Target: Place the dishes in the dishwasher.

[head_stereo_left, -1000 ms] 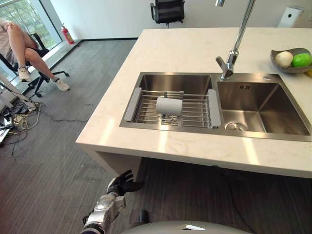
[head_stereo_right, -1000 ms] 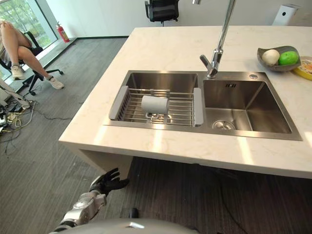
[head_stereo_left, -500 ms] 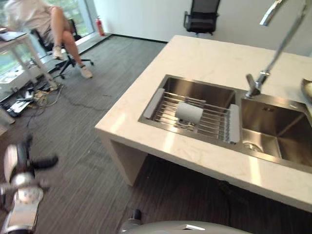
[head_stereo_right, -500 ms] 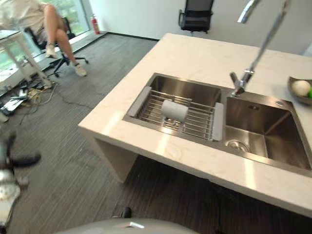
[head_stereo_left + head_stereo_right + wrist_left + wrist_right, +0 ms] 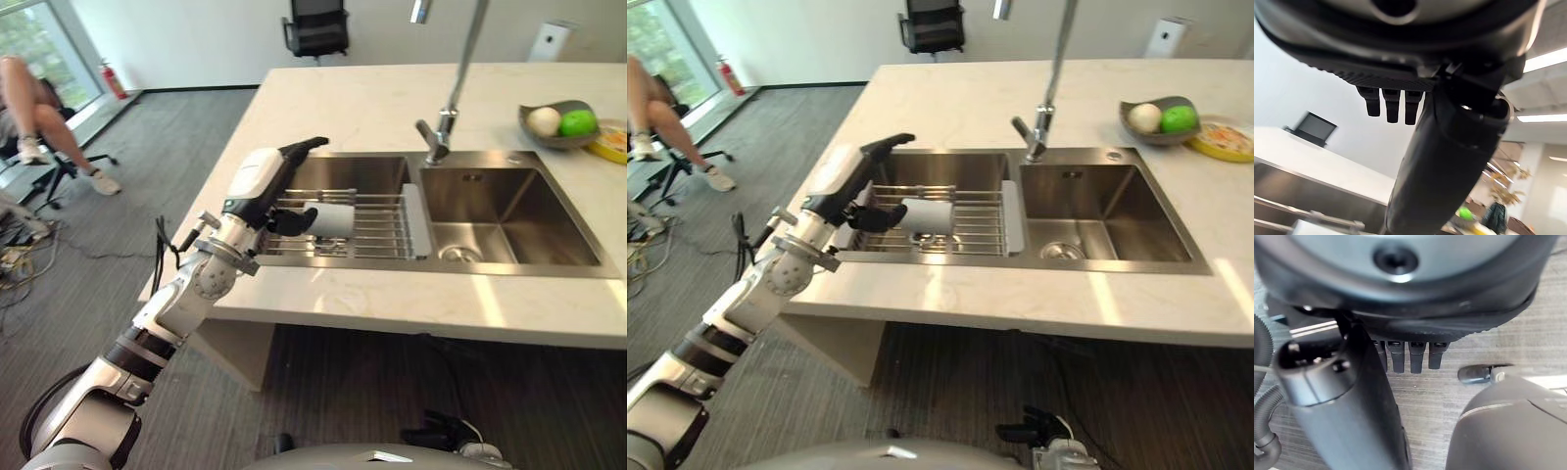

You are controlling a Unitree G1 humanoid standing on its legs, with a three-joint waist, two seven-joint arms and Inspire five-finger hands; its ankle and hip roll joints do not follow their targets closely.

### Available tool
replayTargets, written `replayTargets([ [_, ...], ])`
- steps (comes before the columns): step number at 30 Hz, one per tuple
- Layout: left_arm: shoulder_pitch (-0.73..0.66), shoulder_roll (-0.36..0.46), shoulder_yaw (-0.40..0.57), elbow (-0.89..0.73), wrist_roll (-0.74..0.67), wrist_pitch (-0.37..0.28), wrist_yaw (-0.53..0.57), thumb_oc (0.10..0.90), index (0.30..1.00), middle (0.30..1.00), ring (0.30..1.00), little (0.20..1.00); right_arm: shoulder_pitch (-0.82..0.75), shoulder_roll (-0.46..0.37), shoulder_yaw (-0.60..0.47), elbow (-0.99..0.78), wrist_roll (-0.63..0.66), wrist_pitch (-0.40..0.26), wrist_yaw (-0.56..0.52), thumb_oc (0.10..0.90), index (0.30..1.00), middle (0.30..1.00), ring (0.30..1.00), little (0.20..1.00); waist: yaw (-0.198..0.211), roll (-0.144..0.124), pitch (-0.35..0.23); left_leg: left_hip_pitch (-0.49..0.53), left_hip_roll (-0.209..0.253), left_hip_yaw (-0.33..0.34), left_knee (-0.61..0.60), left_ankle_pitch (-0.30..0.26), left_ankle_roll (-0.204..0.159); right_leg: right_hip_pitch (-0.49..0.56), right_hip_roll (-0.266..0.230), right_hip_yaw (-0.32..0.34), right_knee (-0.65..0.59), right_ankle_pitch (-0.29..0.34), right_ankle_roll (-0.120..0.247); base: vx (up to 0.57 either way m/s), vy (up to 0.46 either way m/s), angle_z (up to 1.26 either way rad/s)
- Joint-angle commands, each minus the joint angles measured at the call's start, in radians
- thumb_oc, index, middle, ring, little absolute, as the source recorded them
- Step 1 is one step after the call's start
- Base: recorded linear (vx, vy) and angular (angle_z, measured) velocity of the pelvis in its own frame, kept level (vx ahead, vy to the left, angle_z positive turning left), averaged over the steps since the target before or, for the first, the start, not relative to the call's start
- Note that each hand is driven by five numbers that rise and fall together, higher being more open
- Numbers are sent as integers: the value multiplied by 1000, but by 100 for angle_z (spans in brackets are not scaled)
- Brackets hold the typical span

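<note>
A pale grey cup (image 5: 335,219) lies on its side on the wire rack (image 5: 380,223) that spans the left basin of the steel sink (image 5: 509,211). My left hand (image 5: 263,181) hovers over the rack's left end, open, with straight fingers (image 5: 1392,105) pointing across the basin. Its thumb (image 5: 291,221) reaches toward the cup's left end; whether it touches is unclear. My right hand (image 5: 1031,431) hangs below counter height, open and holding nothing, with its fingers (image 5: 1410,357) straight.
A tall faucet (image 5: 446,117) stands behind the sink's divider. A grey bowl (image 5: 560,122) with fruit and a yellow item (image 5: 613,143) sit at the counter's far right. A seated person (image 5: 39,113) is at the left, and an office chair (image 5: 315,27) stands beyond the counter.
My left arm has risen from below the counter top to above it, with its hand now at the rack beside the cup. The camera swung round meanwhile; the cup has not moved.
</note>
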Motion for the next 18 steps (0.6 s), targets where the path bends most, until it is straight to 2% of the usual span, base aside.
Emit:
replayTargets([
  [1, -186, 102, 86, 54, -53, -36, -40, 800, 900, 900, 900, 900, 26, -87, -49, 12, -30, -7, 33, 800, 900, 900, 900, 900, 29, 2, 17, 77, -5, 38, 4, -133, 27, -89, 26, 25, 23, 75, 23, 4, 20, -52],
  [5, -254, 135, 22, 94, -40, -30, -70, 800, 900, 900, 900, 900, 63, -124, -88, 31, -21, -2, 54, 800, 900, 900, 900, 900, 13, 4, 22, 82, -5, 71, 4, -135, 30, -109, 28, 61, 20, 85, 30, -2, 9, -41],
  [11, -278, 153, -30, 135, -39, -13, -114, 800, 900, 900, 900, 900, 132, -66, -99, 27, -7, 12, 74, 800, 900, 900, 900, 900, -2, 7, 25, 85, -5, 100, 8, -141, 34, -123, 27, 87, 18, 94, 35, 6, 14, -17],
  [15, -278, 135, -48, 181, -51, 1, -137, 800, 900, 900, 900, 900, 166, -45, -95, -21, -3, 15, 82, 800, 900, 900, 900, 900, -10, 6, 25, 86, -5, 98, 10, -141, 33, -118, 27, 85, 16, 93, 34, 12, 5, -7],
  [18, -274, 111, -56, 230, -47, 15, -134, 800, 900, 900, 900, 900, 182, -47, -80, -149, -7, 15, 81, 800, 900, 900, 900, 900, -12, 6, 24, 92, -7, 91, 9, -150, 32, -105, 27, 75, 11, 84, 34, 23, 3, 0],
])
